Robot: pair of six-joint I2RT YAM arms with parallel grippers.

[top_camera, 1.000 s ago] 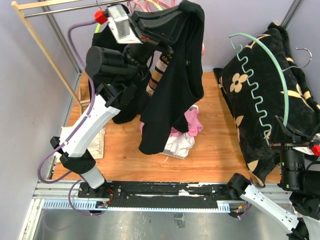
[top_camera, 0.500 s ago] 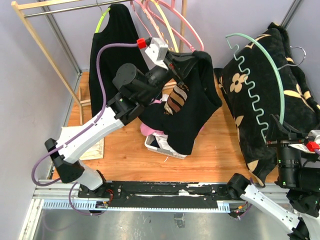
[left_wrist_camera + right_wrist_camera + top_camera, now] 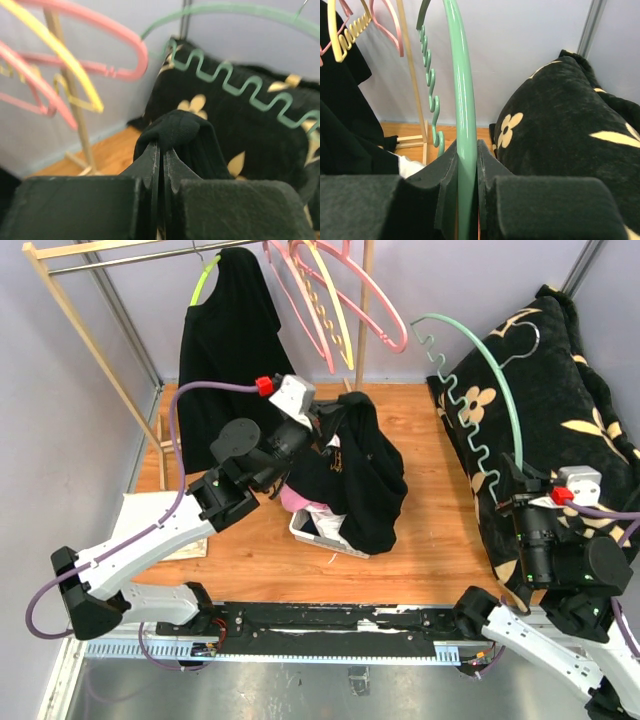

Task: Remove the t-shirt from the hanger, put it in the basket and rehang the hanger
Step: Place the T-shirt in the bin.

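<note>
Black, soft fabric fills the upper left of the overhead view, where a dark garment [image 3: 225, 340] hangs limp from a yellow-green hanger [image 3: 205, 285] on the metal rail [image 3: 130, 258]. Toward the centre we see the left gripper [image 3: 161, 150], its fingers pressed together on a bunched fold of the black t-shirt [image 3: 365, 480]. The shirt droops in loose folds from that pinch, its lower part over the white plastic basket [image 3: 310, 535] of pink and white laundry on the wooden board [image 3: 440, 530]. Above it, glossy pink and yellow plastic hangers [image 3: 135, 50] dangle bare. Further right, the right gripper [image 3: 466, 150] is clamped on the smooth mint-green plastic hanger [image 3: 461, 75], a curved bar with a wavy inner strip, which carries nothing. We judge the main job done, since shirt and hanger are well apart. What is left, we think, is letting the shirt down and setting the hanger aside. At far right lies a plush black cushion [image 3: 570, 390] patterned with cream flowers.
</note>
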